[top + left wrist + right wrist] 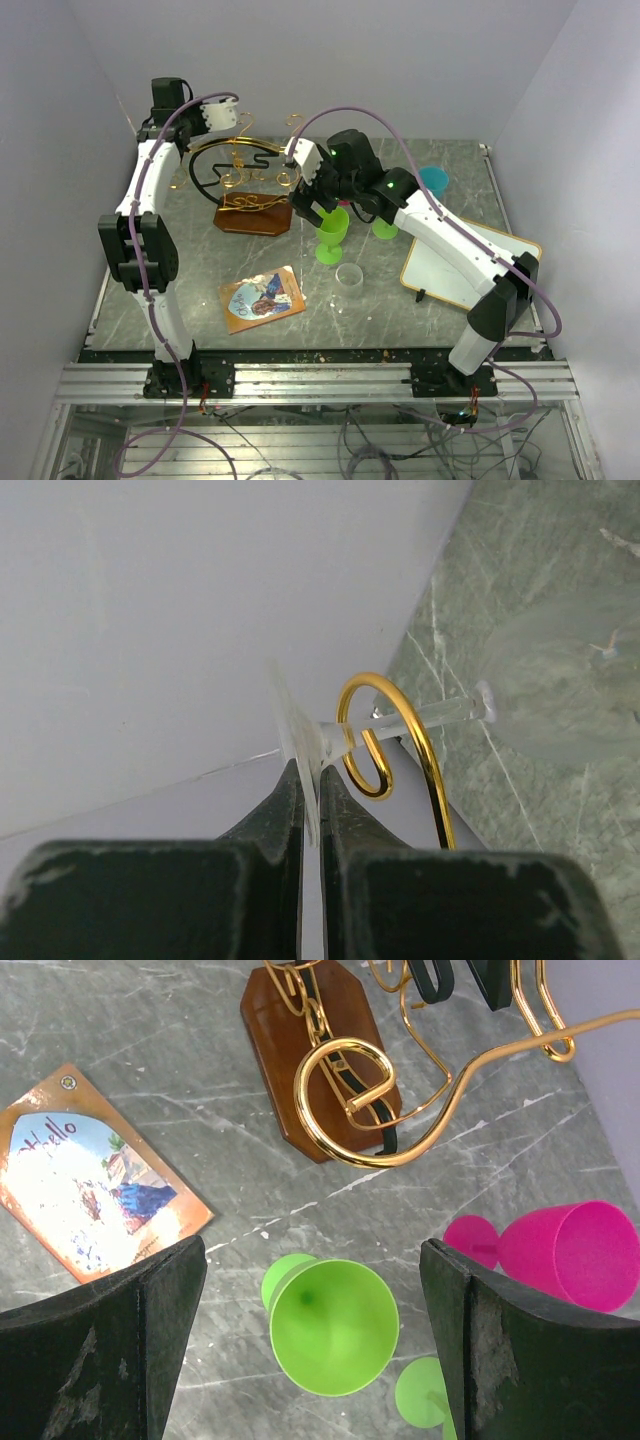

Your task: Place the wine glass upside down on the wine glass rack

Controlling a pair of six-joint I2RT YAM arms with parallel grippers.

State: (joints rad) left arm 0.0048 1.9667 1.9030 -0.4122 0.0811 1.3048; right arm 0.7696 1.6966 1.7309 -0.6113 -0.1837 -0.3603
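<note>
My left gripper (310, 770) is pinched tight on the thin, flat foot of the wine glass (460, 708), the disc edge-on between my dark fingertips. The glass is clear all through, smooth, and hard to pick out against the pale wall. Its slim stem runs straight away from my fingertips, passing through a round gold wire curl of the wine glass rack (275, 1040). The misty bowl sits at the far end, over the green marbled table (200, 1090). Whether it hangs plumb, I cannot tell. All this is up by the table's far left corner, close to the back wall. The rack's base is glossy brown wood and its arms are shiny scrolls. My right gripper (312, 1335) stands wide apart, holding nothing, over an upright lime green goblet (330, 1325) mid-table. Just beside that, a pink goblet (565, 1255) stands upright.
</note>
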